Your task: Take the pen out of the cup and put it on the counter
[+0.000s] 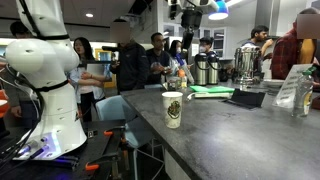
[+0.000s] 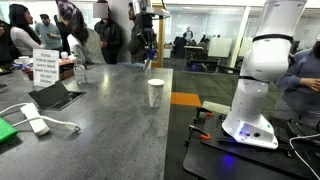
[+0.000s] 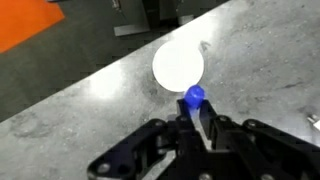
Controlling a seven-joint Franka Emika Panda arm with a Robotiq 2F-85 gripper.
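The cream-white cup [image 1: 173,108] with a dark emblem stands upright on the dark grey counter [image 1: 235,140], near its edge. It shows in both exterior views [image 2: 155,93]. In the wrist view the cup [image 3: 178,65] is seen from above as a white disc, with the counter [image 3: 80,95] around it. My gripper [image 3: 196,110] is shut on the pen, whose blue end [image 3: 195,96] sticks out between the fingers. The gripper [image 2: 147,45] hangs well above the cup, and in an exterior view it [image 1: 190,14] is at the top edge.
A black tablet [image 2: 55,96], a white cabled device [image 2: 35,124], a sign [image 2: 45,67] and a bottle [image 2: 80,72] lie on the counter. Metal urns [image 1: 245,63] and green paper [image 1: 210,90] stand farther along. People stand behind. The robot base [image 2: 255,95] is beside the counter.
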